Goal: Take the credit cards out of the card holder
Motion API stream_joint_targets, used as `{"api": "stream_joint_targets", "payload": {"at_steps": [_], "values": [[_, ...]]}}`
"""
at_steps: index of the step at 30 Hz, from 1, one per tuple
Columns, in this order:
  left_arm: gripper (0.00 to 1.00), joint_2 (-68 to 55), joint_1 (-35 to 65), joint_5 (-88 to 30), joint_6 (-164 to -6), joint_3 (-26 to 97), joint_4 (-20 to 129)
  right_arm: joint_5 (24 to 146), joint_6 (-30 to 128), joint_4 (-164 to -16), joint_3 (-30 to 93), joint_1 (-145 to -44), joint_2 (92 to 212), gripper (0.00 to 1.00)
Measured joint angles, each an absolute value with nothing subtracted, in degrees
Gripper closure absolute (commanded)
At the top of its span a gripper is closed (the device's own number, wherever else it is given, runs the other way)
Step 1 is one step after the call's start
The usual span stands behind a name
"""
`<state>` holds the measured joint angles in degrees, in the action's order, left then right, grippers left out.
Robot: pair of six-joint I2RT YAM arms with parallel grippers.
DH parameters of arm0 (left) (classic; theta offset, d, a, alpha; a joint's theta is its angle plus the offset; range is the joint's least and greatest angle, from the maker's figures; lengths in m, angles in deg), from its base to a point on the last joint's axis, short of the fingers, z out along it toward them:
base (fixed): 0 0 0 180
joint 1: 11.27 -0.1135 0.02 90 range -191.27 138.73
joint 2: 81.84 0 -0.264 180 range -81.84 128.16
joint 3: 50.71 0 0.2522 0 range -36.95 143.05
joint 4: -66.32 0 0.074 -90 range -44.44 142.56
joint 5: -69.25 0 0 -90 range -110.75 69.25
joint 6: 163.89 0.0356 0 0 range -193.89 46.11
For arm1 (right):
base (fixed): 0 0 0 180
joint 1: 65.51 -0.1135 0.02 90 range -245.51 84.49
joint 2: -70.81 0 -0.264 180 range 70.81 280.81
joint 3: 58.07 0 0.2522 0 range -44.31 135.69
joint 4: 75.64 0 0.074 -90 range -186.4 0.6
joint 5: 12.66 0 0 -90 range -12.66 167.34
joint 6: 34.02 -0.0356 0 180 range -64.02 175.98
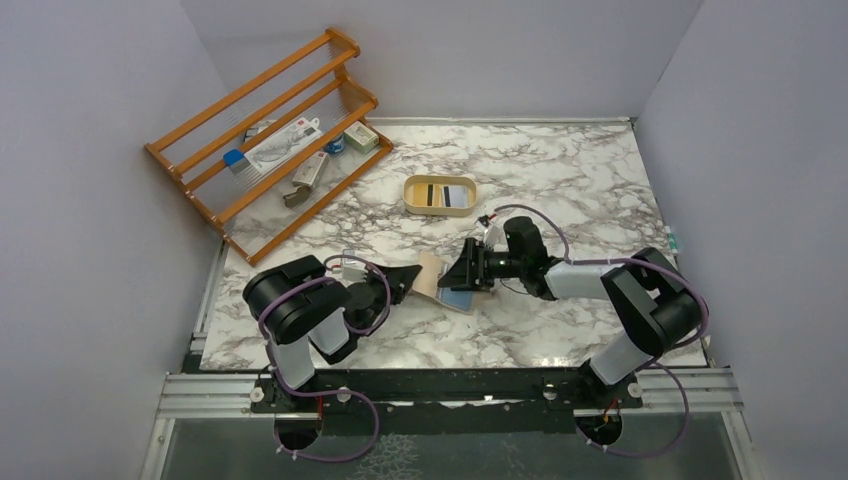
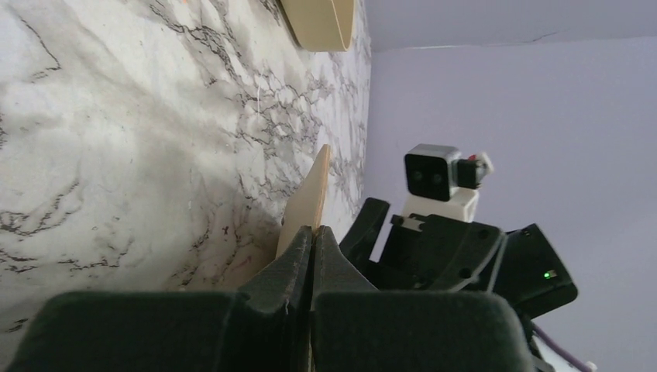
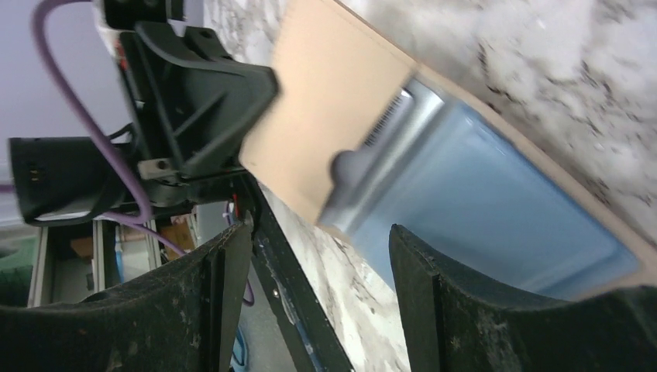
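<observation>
Left claw (image 2: 312, 236) is pinched fully shut on the edge of one flap of the small tan leather folding card holder (image 3: 333, 101). It lifts that flap off the marble-patterned bench (image 1: 560, 170), so the inside is laid bare. Right claw (image 3: 318, 240) faces it from the other side and stands wide with nothing in it. Its two fingers flank the near end of a thin light blue plastic card (image 3: 496, 209), close to it but not clamped on it. That card lies flat in the holder's inner pocket, on the half resting on the bench, between the two arms.

Farther back, well apart from the holder, an oval cream-yellow tray (image 1: 412, 190) has a whitish card with a black stripe (image 1: 432, 195) and a golden-yellow one (image 1: 458, 196) lying in it. By that reckoning part of the job looks done: two cards are out and stowed. At least the blue one is left to draw out. Whether others hide beneath it cannot be told.
</observation>
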<state>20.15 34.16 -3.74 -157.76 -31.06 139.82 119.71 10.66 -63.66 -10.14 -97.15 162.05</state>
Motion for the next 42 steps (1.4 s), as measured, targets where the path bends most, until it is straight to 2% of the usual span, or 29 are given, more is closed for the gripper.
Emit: {"api": "stream_joint_targets", "payload": {"at_steps": [14,37,42], "values": [[1.00,18.34,34.16,-3.70,-163.43,-28.85,139.82,117.11,2.92,-46.99,-14.66,-97.07,164.20,0.29],[1.00,14.80,34.62,-2.62,-168.21,-27.30,139.89,117.38,-18.41,-4.43,-19.17,-96.91,180.78,0.29],[1.00,14.75,34.95,-2.32,-168.50,-27.32,139.82,117.51,-22.61,-3.62,-19.15,-96.91,183.25,0.29]]}}
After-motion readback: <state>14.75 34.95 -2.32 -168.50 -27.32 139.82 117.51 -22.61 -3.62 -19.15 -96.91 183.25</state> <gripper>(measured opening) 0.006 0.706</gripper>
